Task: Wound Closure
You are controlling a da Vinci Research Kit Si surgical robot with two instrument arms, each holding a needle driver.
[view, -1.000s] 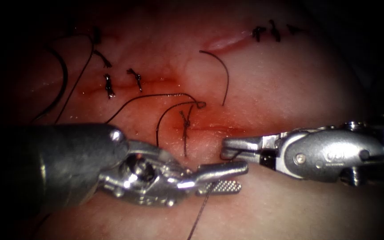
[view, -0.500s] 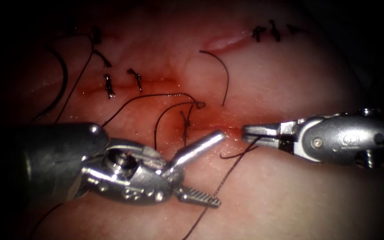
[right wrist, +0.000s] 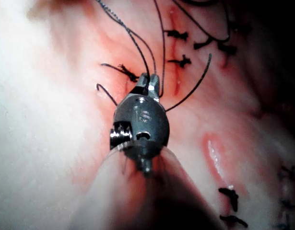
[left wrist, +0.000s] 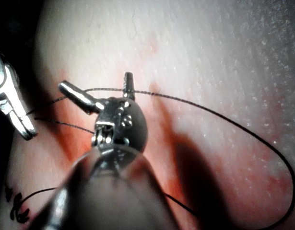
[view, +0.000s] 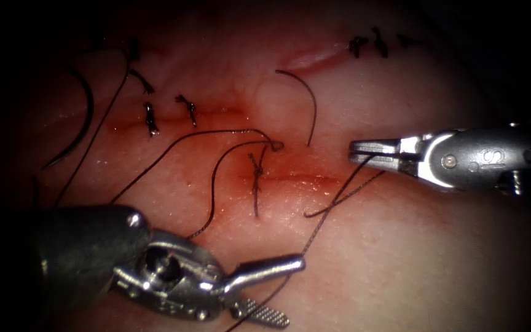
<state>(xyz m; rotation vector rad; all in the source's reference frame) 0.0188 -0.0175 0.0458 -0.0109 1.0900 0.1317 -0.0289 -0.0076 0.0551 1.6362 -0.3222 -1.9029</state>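
The tissue [view: 401, 258] has a level cut [view: 305, 178] wet with red fluid, and a knotted stitch [view: 257, 175] crosses it. My right tool [view: 354, 149] hovers just right of and above the cut, jaws shut on the thread [view: 339, 193]. From those jaws the thread slants down-left to my left tool [view: 293, 292], whose jaws stand open below the cut and grip nothing. The left wrist view has the left tool [left wrist: 94, 81] open with thread lying across it. The right tool [right wrist: 149, 81] is clamped on thread. A dark curved needle [view: 87, 110] seems to lie free at far left.
Earlier stitches [view: 150, 118] sit on a separate cut at upper left, and more stitches [view: 357, 44] lie at top right. A loose curved thread end [view: 312, 110] rests above the cut. Thread loops [view: 216, 178] trail across the tissue left of the knotted stitch.
The right tool has risen and drawn back to the right with the thread in its jaws. The left tool, jaws open, has dropped down and left, away from the cut.
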